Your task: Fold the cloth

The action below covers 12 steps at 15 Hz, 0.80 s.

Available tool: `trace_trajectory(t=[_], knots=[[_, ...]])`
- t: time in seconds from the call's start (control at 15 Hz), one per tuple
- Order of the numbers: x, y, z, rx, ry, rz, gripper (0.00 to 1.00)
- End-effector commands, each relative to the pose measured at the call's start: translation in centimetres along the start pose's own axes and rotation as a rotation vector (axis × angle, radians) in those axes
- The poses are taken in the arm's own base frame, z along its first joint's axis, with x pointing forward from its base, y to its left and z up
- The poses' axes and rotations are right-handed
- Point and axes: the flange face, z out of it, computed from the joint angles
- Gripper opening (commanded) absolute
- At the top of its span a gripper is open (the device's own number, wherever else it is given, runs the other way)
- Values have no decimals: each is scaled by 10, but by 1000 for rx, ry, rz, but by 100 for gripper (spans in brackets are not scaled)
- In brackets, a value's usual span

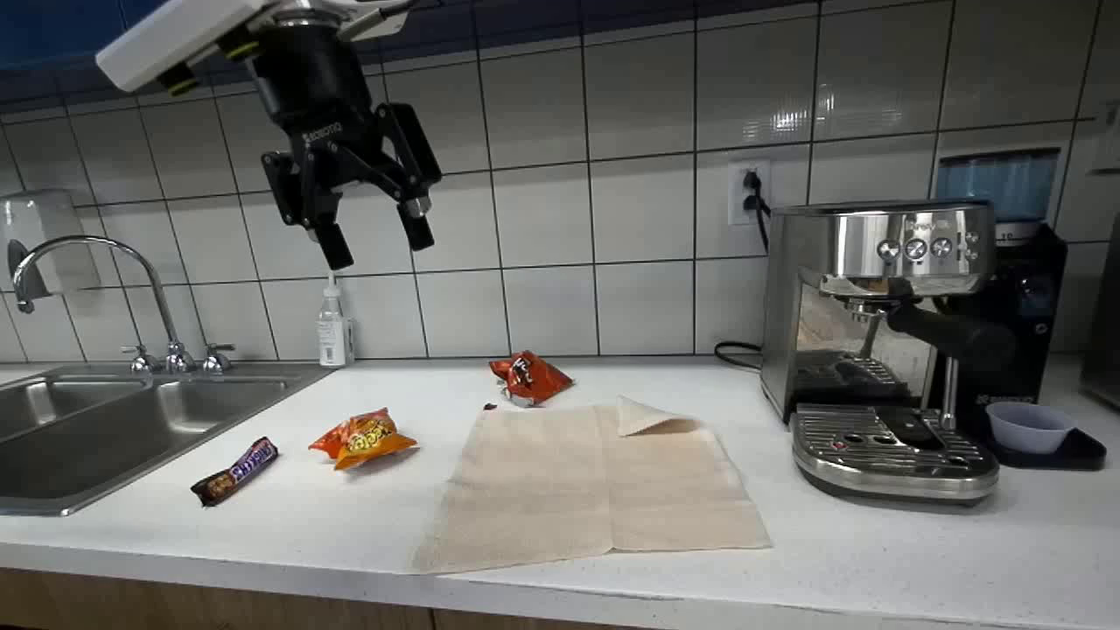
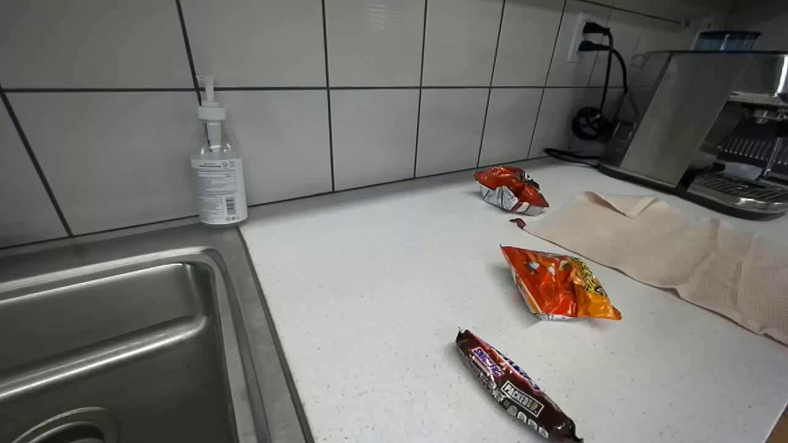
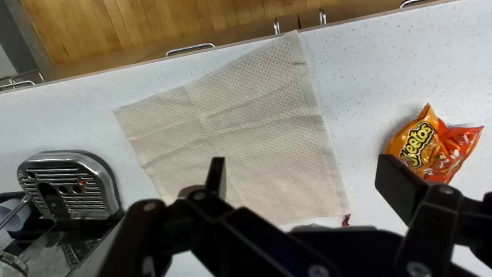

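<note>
Where the white counter [image 1: 831,560] runs along a tiled wall [image 1: 647,210], a steel sink [image 2: 261,344] is sunk into it, and well apart from that stands a silver coffee machine [image 1: 831,337]. Between these two lies the cloth [image 1: 534,490], beige and spread mostly flat, with a small flap turned over at its wall side; shallow creases cross it in the wrist view, and one corner reaches the counter's front edge. Above the counter hangs the gripper [image 1: 375,240], its jaws parted wide on bare air (in the wrist view they frame a stretch of the cloth) and well apart from the cloth. Close to the wall, at the sink's corner, a clear pump bottle [image 2: 220,163] stands upright. Between sink and cloth lies an orange Cheetos packet [image 1: 366,439], and just beyond the cloth's wall-side edge sits a red packet [image 1: 531,379]. Nearer the sink is a Snickers bar [image 2: 516,387]. Smallest of all, a dark red scrap [image 3: 346,220] shows at a cloth corner near the red packet.
</note>
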Motion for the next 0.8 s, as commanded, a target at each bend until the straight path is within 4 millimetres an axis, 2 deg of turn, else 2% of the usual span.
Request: trace_trajectory(t=[0.0,0.4,0.73], knots=[[0,0,-1,0,-1,0,100],[1,0,0,-3,14,2,100],[14,8,13,27,40,26,100]])
